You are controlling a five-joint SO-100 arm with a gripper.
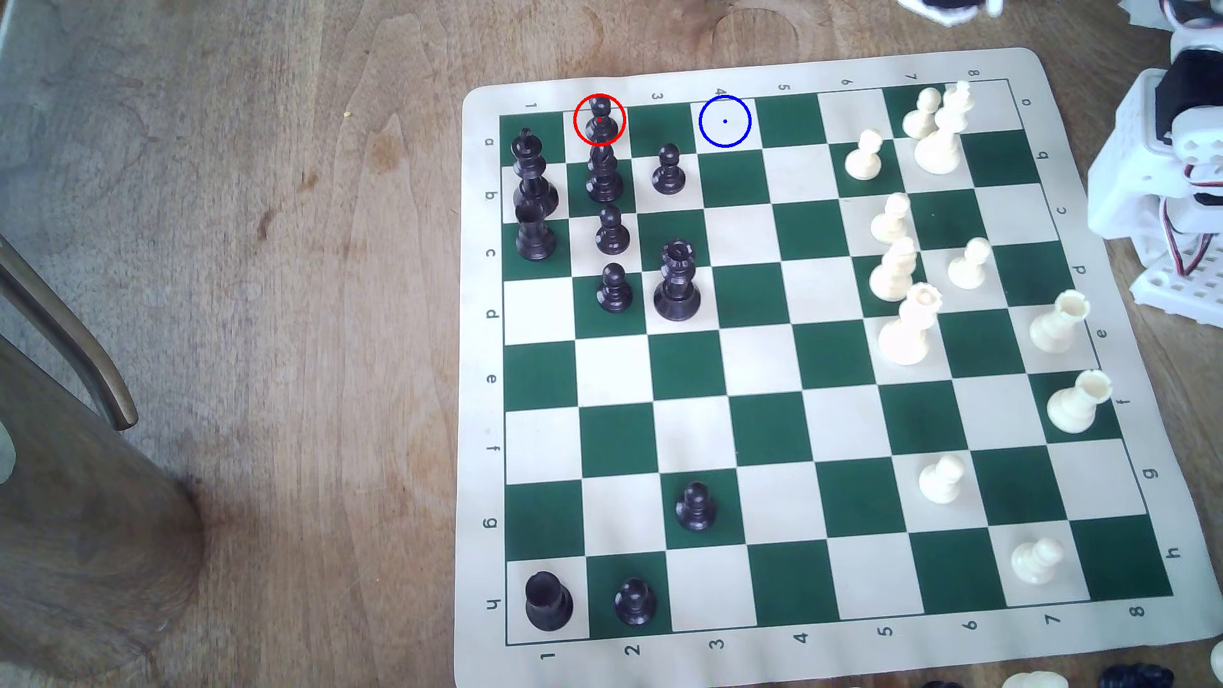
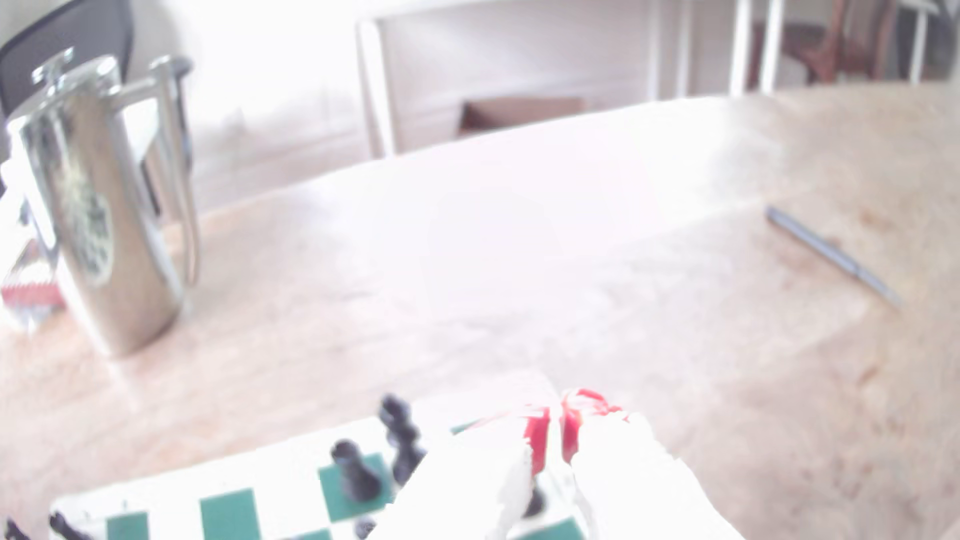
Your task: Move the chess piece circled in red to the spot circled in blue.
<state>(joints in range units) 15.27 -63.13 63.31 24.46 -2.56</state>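
A glossy black pawn waits on the vinyl chess board, and the gripper is nearly closed with nothing in it.

In the exterior view, from the left: the worn wooden table, then the green and cream chess board. The chess piece, with ball head and flared round base, stands upright in the red ring on the far row, a taller black piece just in front of it. Two squares to the exterior view's right is the spot, a bare cream square. In the wrist view a shiny steel jug stands on the table, and the gripper, white with red tips, has only a thin gap between its jaws.
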